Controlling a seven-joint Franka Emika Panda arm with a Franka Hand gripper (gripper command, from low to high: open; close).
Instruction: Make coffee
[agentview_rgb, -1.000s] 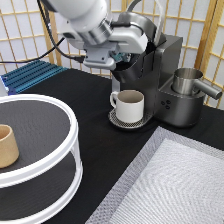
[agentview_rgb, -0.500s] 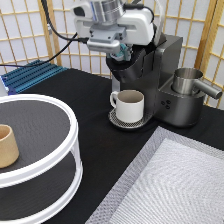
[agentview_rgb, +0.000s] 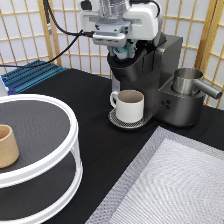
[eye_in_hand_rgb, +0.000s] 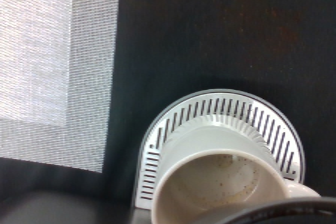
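My gripper (agentview_rgb: 124, 50) hangs right over the top front of the dark coffee machine (agentview_rgb: 162, 75), above the brew head. It is shut on the coffee pod (agentview_rgb: 126, 49), of which only a small bluish-white bit shows between the fingers. The cream-white handled mug (agentview_rgb: 130, 105) stands empty on the round slotted drip tray (agentview_rgb: 115, 120) under the brew head. The wrist view looks straight down on the mug (eye_in_hand_rgb: 217, 192) and the drip tray (eye_in_hand_rgb: 225, 111).
A steel pitcher (agentview_rgb: 188, 80) sits on the machine's right side. A white two-tier round rack (agentview_rgb: 55, 150) at the exterior view's left holds a tan handleless cup (agentview_rgb: 6, 146). A grey mat (agentview_rgb: 175, 185) lies at bottom right. A blue ribbed pad (agentview_rgb: 30, 75) lies at back left.
The arm has shifted slightly toward the exterior view's right, and the gripper still sits over the machine's brew head. The mug has not moved.
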